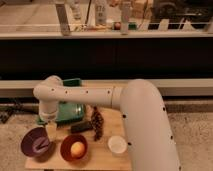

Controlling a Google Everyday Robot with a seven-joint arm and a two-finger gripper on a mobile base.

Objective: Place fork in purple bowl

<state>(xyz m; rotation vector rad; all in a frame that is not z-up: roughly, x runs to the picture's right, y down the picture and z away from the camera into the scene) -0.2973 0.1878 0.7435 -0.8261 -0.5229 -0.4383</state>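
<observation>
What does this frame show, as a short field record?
purple bowl: front left of table
gripper: low, at the purple bowl's right rim
fork: seemingly the pale slim shape inside purple bowl
dark red bowl: right of purple bowl, holds an orange piece
white bowl: right of dark red bowl
green tray: behind the bowls

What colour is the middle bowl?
The middle bowl is dark red, camera view; gripper hovers by the purple bowl.

I see the wooden table (pixel 99 154) carrying a purple bowl (pixel 36 142), dark red bowl (pixel 74 148), white bowl (pixel 117 145) and green tray (pixel 70 111). The gripper (pixel 51 131) hangs just beside the purple bowl's rim.
</observation>
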